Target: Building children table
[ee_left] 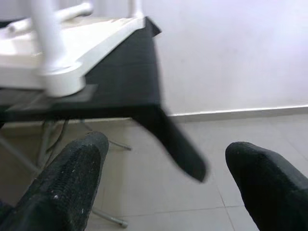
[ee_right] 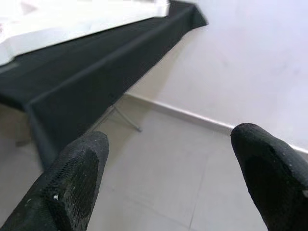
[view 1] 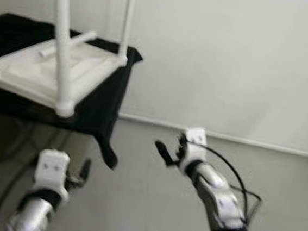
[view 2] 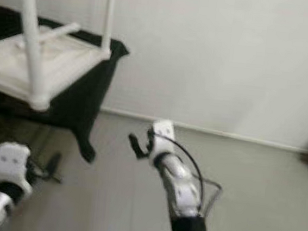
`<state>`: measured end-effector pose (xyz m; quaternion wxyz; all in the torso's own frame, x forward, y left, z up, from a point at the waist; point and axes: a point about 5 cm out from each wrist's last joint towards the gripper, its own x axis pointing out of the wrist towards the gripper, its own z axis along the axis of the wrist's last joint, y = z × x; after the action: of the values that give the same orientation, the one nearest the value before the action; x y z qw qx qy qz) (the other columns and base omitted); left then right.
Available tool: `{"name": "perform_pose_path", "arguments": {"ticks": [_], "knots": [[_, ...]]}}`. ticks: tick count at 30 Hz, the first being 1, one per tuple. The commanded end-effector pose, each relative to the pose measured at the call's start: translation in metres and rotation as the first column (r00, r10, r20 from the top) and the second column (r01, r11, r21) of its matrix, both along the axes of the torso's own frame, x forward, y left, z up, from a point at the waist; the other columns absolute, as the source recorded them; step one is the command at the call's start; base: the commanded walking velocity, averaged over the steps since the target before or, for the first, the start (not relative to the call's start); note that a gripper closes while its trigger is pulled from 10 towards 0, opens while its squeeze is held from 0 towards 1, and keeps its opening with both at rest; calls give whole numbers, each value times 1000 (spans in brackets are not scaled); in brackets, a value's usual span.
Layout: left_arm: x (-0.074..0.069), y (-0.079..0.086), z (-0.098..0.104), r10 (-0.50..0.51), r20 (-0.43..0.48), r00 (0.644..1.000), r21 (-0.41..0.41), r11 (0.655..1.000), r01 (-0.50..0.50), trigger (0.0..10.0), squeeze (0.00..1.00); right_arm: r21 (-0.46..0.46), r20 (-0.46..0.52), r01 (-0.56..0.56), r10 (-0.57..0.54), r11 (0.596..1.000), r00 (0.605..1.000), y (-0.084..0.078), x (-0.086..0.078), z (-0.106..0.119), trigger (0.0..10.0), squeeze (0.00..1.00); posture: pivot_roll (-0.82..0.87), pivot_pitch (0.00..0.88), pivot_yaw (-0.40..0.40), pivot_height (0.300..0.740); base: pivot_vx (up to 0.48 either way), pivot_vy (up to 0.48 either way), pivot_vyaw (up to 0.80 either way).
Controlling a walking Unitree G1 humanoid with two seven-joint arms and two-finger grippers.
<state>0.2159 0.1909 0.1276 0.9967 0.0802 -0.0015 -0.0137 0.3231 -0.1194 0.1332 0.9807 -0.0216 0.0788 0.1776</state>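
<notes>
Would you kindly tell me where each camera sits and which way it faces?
Left eye, head: looks down at the upturned white children's table on the black-draped stand; both silver arms show.
Right eye, head: same scene, with the right gripper raised over the grey floor.
Left wrist: looks along the open left gripper at the table corner.
Right wrist: looks along its open fingers at the drape and white wall.
All share the stand.

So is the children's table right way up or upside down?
Upside down: the white children's table rests top-down on the black-draped stand, with two fitted legs pointing up.
</notes>
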Motion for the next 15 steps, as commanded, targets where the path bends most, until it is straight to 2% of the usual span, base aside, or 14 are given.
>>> {"name": "perform_pose_path", "arguments": {"ticks": [1, 2, 5, 6, 11, 15], "knots": [[2, -9, 1, -48, 12, 999, 14, 999, 47, 10000, 0, -24, -17, 45, -46, 999, 999, -11, 0, -6, 10000, 0, -69, 1, -128, 740, 0, 0, 0], [6, -9, 5, -48, 19, 999, 36, 998, 48, 10000, 0, -43, -14, 39, -39, 998, 999, -8, 2, -6, 10000, 0, -89, 0, -88, 740, 0, 0, 0], [10, -8, 5, -30, 16, 999, 63, 998, 29, 10000, 0, -46, -8, 45, -46, 998, 999, -8, 3, -6, 10000, 0, -93, 0, -71, 740, 0, 0, 0], [12, -9, 4, -41, 4, 999, 63, 997, 41, 10000, 0, -50, 1, 50, -50, 998, 999, -7, 5, -6, 10000, 0, -98, 0, -38, 740, 0, 0, 0], [15, -8, 3, -61, -6, 998, 54, 997, 62, 10000, 0, -55, 5, 52, -52, 997, 999, -7, 10, -5, 10000, 0, -100, 0, -16, 740, 0, 0, 0], [21, -7, 7, -58, 19, 998, 46, 997, 57, 10000, 0, -70, 17, 49, -48, 996, 999, -4, 14, -5, 10000, 0, -91, 0, -5, 740, 0, 0, 0]]}}
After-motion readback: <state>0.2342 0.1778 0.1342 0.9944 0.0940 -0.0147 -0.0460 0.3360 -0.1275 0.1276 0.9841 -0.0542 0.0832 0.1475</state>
